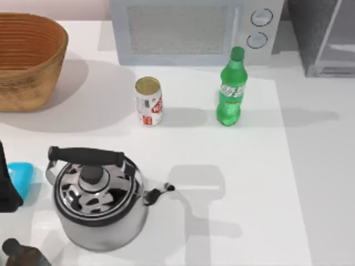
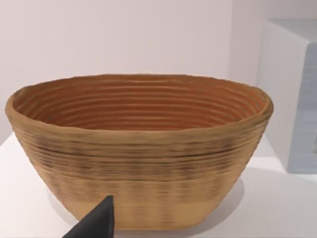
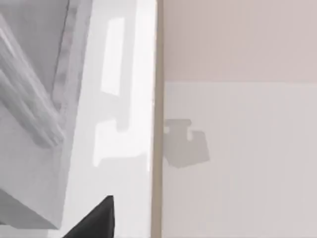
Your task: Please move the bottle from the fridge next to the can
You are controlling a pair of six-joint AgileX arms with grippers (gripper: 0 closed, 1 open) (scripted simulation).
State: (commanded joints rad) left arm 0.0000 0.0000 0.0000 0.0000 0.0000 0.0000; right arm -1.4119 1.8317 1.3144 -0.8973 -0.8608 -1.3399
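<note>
The green bottle (image 1: 231,91) stood upright on the white surface (image 1: 249,183), upper centre-right of the top view, just in front of the light grey microwave (image 1: 194,30) below its two round knobs. It was out of the fridge (image 1: 324,36), whose dark grey body and silver-framed door sat at the upper right corner of the frame.

The white can (image 1: 149,101) with red markings and gold top stood upright to the left of the bottle, in the same row, with a clear gap of bare surface between them; they were not touching.

A woven basket (image 1: 28,58) occupied the upper left of the top view. A polished steel kettle (image 1: 97,199) with a black handle sat at lower left, spout pointing right. A light blue object (image 1: 21,177) lay at the left edge beside a dark piece of the left arm (image 1: 6,185). The top of a dark brown bottle (image 1: 19,252) showed in the lower left corner.

In the left wrist view, the basket (image 2: 138,148) faced the camera, with one dark fingertip of the left hand (image 2: 96,223) at the bottom edge. Spread or pressed together: cannot tell.

In the right wrist view, one dark fingertip of the right hand (image 3: 96,220) was at the bottom edge, with the fridge (image 3: 34,124) alongside. Its state could not be told either.
</note>
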